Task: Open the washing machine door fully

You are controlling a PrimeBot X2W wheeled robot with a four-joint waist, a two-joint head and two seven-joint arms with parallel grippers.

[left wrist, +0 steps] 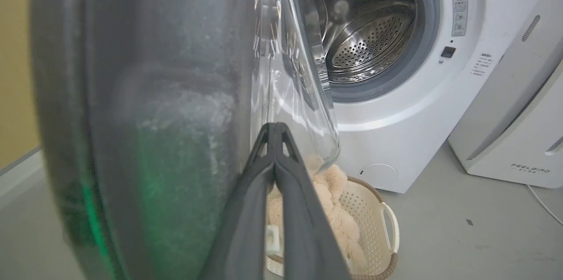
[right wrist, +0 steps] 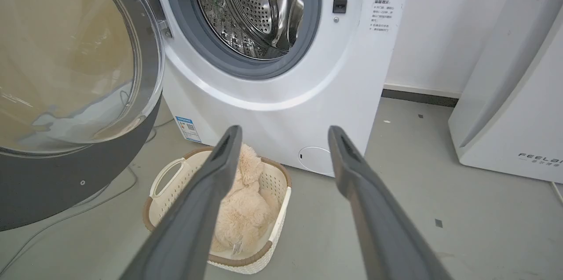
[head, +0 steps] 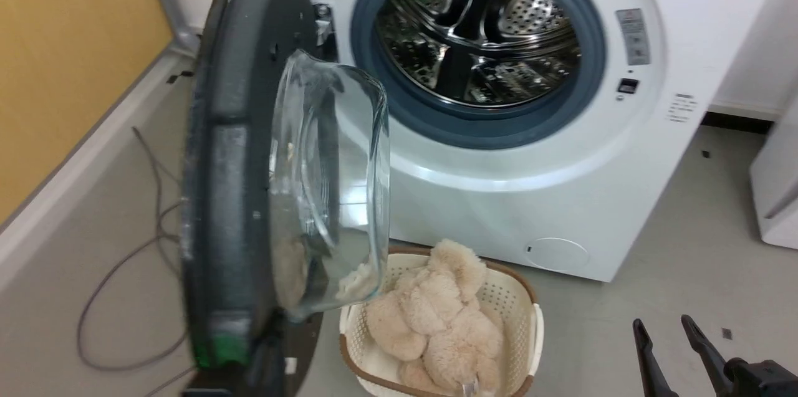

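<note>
The washing machine door point(head: 227, 166) stands swung out to the left, nearly edge-on to the head view, with its clear glass bowl point(head: 330, 179) bulging toward the washing machine point(head: 530, 210). The steel drum point(head: 480, 35) is exposed. In the left wrist view my left gripper point(left wrist: 275, 127) is shut, fingertips together, close against the door's point(left wrist: 145, 117) inner side where the black rim meets the glass. My right gripper point(head: 670, 338) is open at the lower right, away from the door; its wrist view shows the fingers point(right wrist: 220, 161) spread over the floor before the machine point(right wrist: 272, 95).
A cream laundry basket point(head: 523, 310) holding a beige plush toy point(head: 442, 322) sits on the floor below the door and drum. A white FEELBIRD appliance point(right wrist: 514, 95) stands to the right. A grey cable point(head: 124, 260) lies by the left wall.
</note>
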